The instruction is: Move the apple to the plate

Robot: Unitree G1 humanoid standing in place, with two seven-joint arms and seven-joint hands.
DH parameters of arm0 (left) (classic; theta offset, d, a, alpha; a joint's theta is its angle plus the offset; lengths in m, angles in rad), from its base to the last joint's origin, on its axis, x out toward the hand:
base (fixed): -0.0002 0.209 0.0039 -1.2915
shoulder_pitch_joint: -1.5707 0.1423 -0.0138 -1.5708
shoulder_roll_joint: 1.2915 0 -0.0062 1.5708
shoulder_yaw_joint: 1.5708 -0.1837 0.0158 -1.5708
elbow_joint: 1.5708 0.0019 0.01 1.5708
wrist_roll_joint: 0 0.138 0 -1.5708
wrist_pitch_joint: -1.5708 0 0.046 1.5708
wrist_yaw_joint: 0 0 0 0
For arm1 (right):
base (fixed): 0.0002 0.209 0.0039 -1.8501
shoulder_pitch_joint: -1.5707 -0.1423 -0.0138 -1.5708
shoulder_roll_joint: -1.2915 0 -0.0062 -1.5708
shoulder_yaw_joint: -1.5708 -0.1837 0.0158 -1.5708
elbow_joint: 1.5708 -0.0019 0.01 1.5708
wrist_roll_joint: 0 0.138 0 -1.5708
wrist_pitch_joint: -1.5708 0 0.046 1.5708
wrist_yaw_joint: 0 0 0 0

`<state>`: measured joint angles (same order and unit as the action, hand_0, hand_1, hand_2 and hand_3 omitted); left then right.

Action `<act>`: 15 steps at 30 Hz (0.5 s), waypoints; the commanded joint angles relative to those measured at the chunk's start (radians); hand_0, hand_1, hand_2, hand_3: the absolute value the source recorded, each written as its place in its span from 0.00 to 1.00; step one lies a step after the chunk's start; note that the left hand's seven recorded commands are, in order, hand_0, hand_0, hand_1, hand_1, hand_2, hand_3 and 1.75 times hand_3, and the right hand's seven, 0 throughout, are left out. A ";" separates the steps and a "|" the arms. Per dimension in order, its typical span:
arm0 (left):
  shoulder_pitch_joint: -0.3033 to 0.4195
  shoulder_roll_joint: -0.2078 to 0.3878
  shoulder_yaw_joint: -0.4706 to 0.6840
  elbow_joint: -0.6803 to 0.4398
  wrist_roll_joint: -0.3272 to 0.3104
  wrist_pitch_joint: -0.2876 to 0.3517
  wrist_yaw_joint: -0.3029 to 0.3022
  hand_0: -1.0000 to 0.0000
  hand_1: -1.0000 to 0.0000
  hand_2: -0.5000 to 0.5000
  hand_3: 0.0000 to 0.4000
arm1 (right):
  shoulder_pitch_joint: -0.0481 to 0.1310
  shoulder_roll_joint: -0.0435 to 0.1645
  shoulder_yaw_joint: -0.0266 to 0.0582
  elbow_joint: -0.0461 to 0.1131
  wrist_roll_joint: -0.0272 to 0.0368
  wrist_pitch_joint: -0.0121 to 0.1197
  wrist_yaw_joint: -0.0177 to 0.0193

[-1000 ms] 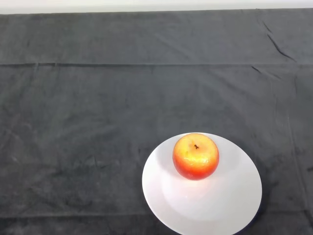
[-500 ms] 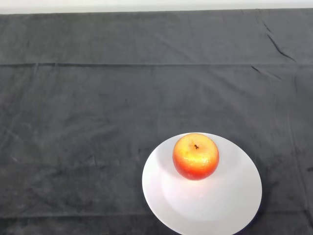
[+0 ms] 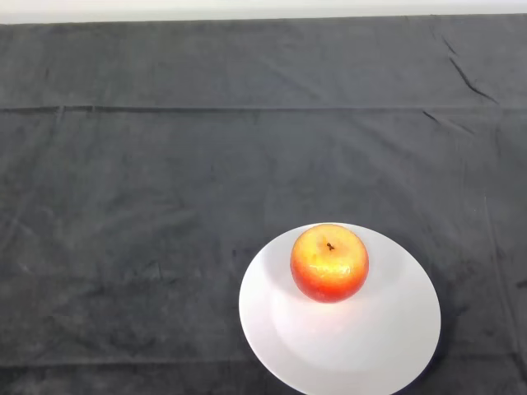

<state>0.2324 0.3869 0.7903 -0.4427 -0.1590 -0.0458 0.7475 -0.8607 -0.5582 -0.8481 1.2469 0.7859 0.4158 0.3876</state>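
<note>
A red and yellow apple stands upright, stem up, on a white round plate. The apple sits on the plate's far half, a little left of its middle. The plate lies on the dark cloth near the table's front edge, right of centre; its near rim is cut off by the view's bottom edge.
The dark cloth covers the whole table, with creases running across it at the back and at the far right. The table's far edge shows at the top, against a pale wall.
</note>
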 commanded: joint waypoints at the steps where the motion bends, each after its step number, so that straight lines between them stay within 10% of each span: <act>1: 0.039 -0.011 -0.007 0.012 -0.017 -0.008 0.003 1.00 1.00 0.50 0.00 | 0.034 -0.012 -0.0126 -0.035 0.0296 0.001 -0.0024; 15: 0.042 -0.007 -0.008 0.021 -0.025 -0.015 0.003 1.00 1.00 0.50 0.00 | 0.034 -0.012 -0.0127 -0.035 0.0295 0.001 -0.0022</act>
<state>0.2632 0.3869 0.7903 -0.4427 -0.1753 -0.0461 0.7474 -0.8607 -0.5582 -0.8481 1.2470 0.7859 0.4158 0.3876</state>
